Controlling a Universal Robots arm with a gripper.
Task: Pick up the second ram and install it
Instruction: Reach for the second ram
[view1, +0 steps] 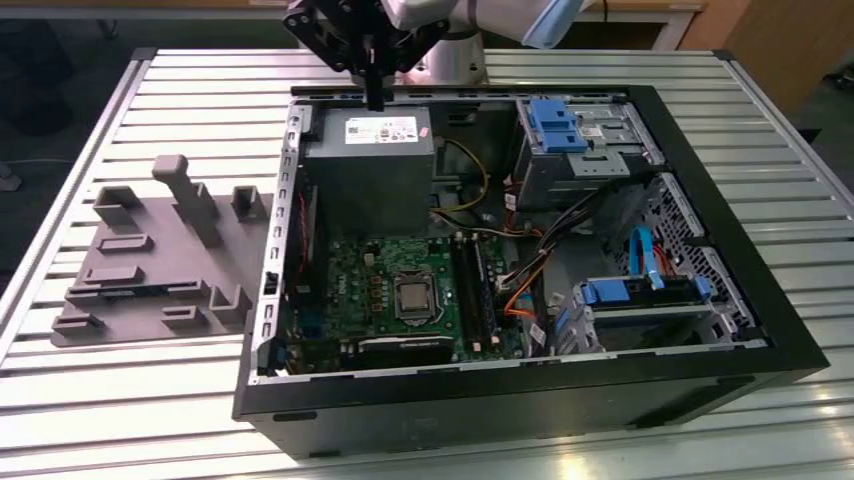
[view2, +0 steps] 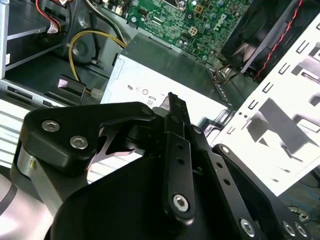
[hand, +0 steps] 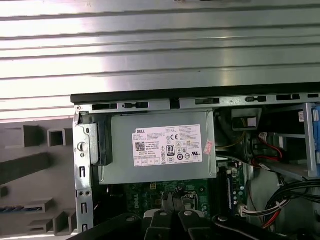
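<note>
Ext view's left: grey moulded fixture (view1: 147, 265) on slatted metal table (view1: 134, 400), just beside the open PC case (view1: 534, 398). In the first wrist view a thin blue-green strip lies in one fixture slot; I take it as the second ram (hand: 20, 209). It's long, narrow and flat, cut by the frame edge, and I can't make out chips or any print. It's well apart from my claw (view1: 376, 98).

Middle: claw hangs over the far end of the case, above the grey PSU (view1: 367, 170). My fingers (view2: 176, 150) look pressed together, no gap visible, nothing between them. PSU top carries a white label (hand: 167, 145) w/ black print, cert-type marks and a square code, plus a small pink sticker (hand: 207, 146) at its corner. The green mobo (view1: 387, 265) sits next to the PSU, w/ CPU socket (view1: 416, 297) and long black sockets (view1: 470, 285) beside it.

Ext view's right: drive cages w/ blue brackets (view1: 554, 125) and a blue cable (view1: 650, 260).
</note>
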